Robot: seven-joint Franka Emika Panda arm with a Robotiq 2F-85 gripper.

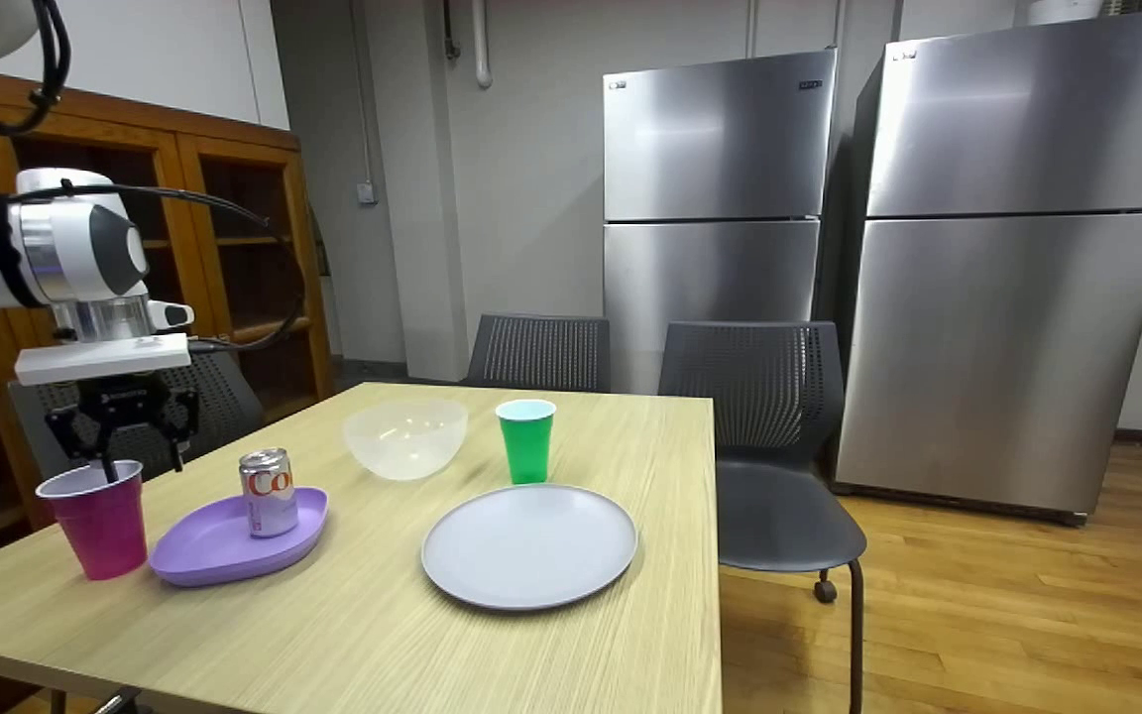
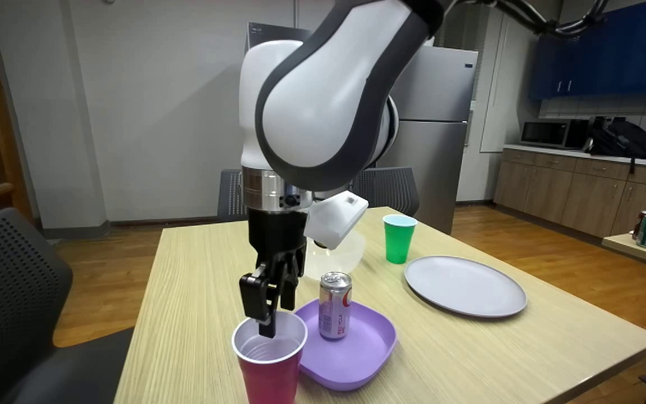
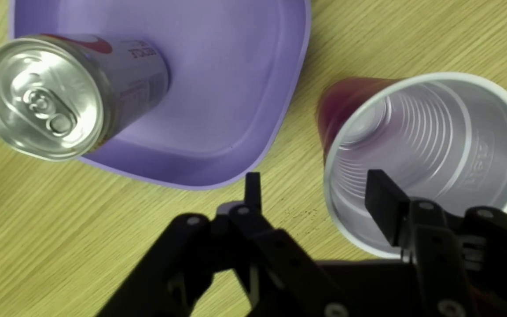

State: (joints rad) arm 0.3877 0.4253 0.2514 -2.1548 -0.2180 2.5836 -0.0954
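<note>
My gripper [image 3: 314, 185] points down over the rim of a magenta cup [image 3: 346, 99] with a white inside. Its jaws stand apart with a gap between them. One finger [image 3: 385, 207] reaches over the cup's mouth, while the other finger [image 3: 252, 191] is outside, on the side of the purple plate [image 3: 209, 88]. The near rim lies between them, and neither finger visibly presses on it. In both exterior views the cup [image 1: 100, 535] is upright on the table, and a fingertip dips into its mouth. A silver can [image 2: 335, 308] stands upright on the purple plate beside the cup.
A grey plate [image 1: 529, 545] lies on the wooden table [image 1: 353, 635]. Behind it stand a green cup [image 1: 528, 436] and a translucent white bowl [image 1: 404, 441]. Dark chairs [image 1: 759, 397] surround the table, one chair [image 2: 14, 314] close to the magenta cup's side.
</note>
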